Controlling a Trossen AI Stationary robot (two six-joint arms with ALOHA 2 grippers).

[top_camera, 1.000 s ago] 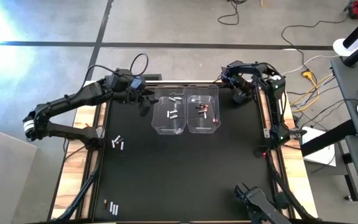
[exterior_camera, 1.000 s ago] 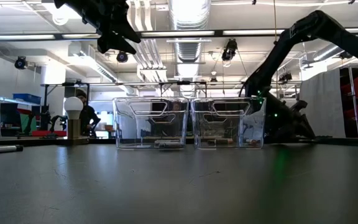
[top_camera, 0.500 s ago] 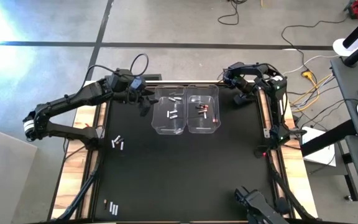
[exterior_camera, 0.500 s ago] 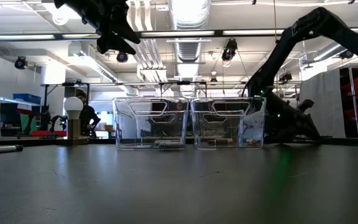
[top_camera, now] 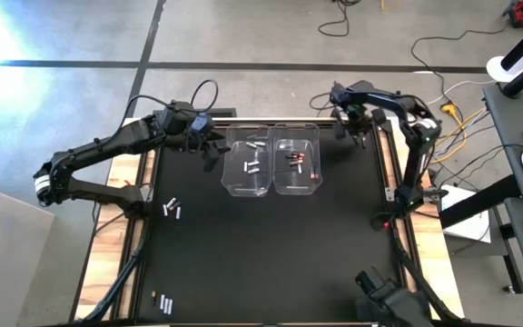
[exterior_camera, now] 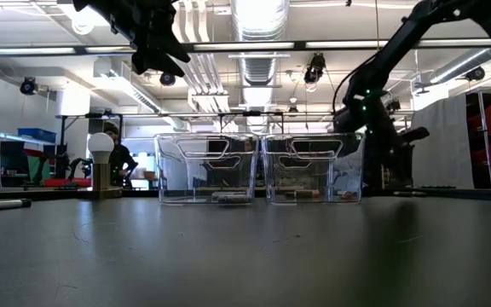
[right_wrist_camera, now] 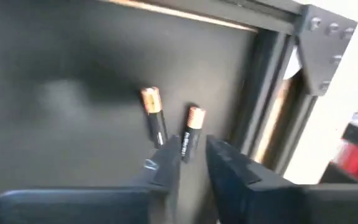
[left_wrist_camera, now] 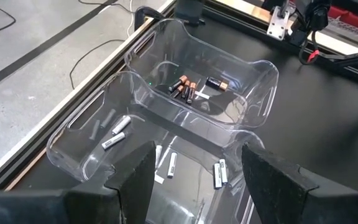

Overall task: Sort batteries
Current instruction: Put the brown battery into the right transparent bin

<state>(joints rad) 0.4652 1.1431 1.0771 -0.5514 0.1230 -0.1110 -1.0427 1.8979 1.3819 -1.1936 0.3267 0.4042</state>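
Two clear bins stand side by side at the far middle of the black mat. The left bin (top_camera: 248, 162) holds silvery batteries (left_wrist_camera: 118, 127). In the right bin (top_camera: 296, 162) lie dark, copper-ended batteries (left_wrist_camera: 185, 87). My left gripper (left_wrist_camera: 194, 168) hovers open above the left bin's left rim, holding nothing. My right gripper (right_wrist_camera: 194, 152) hangs over the mat's far right corner, pointing steeply down, its fingers a little apart. Two dark batteries (right_wrist_camera: 155, 118) (right_wrist_camera: 191, 127) lie flat on the mat just beyond its tips.
Loose batteries lie on the mat at the left (top_camera: 172, 209) and near the front left corner (top_camera: 163, 302). A knob with a white ball (exterior_camera: 101, 162) stands left of the bins. The table's frame rail (right_wrist_camera: 260, 99) runs close beside my right gripper.
My right gripper has risen from low on the mat at the far right corner. It has tipped from a flat slant to pointing steeply down and has shifted slightly toward the far edge. My left gripper has kept still.
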